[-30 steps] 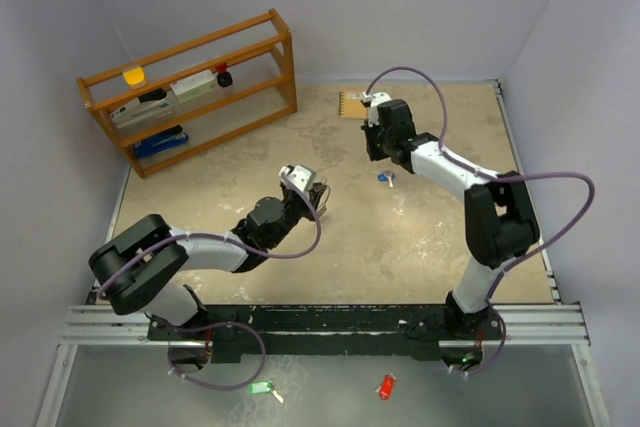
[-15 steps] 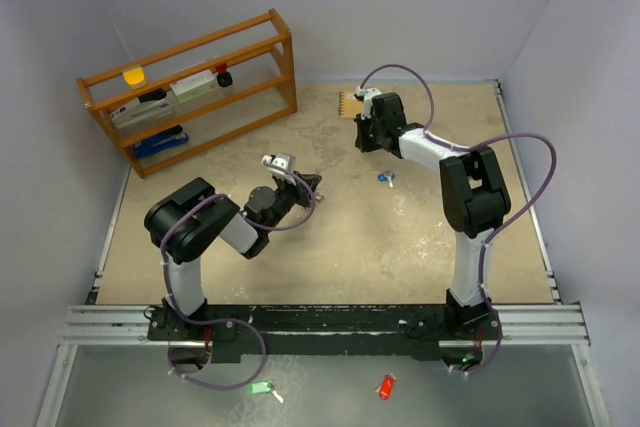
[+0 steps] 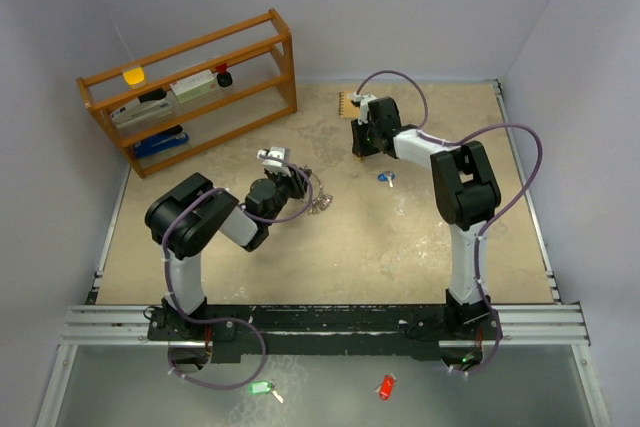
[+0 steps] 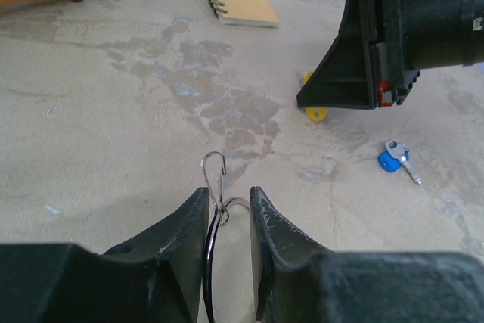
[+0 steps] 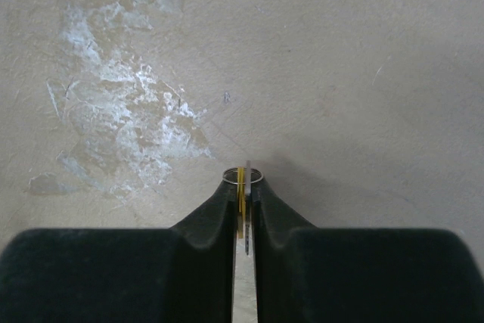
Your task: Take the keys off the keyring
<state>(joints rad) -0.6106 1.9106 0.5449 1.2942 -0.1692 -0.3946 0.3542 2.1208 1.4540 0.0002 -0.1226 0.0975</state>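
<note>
My left gripper (image 3: 303, 187) is slightly open around the thin silver keyring (image 3: 319, 203). In the left wrist view the keyring (image 4: 218, 221) stands edge-on between the fingers, a wire clasp poking out ahead; its tiny silver keys show only in the top view. My right gripper (image 3: 361, 143) hangs low over the table, shut on the yellow-tagged key (image 5: 241, 194) with its small ring. From the left wrist view, the yellow tag (image 4: 314, 112) peeks out under the right gripper (image 4: 344, 100). The blue-tagged key (image 3: 386, 178) lies loose on the table (image 4: 392, 159), right of both grippers.
A spiral notebook (image 3: 352, 104) lies at the back, just behind the right gripper. A wooden shelf (image 3: 190, 87) with small items stands at the back left. A green tag (image 3: 262, 387) and a red tag (image 3: 385, 387) lie below the arms' rail.
My left arm has folded back and its gripper moved slightly left with the keyring. My right gripper moved left and down with the yellow key.
</note>
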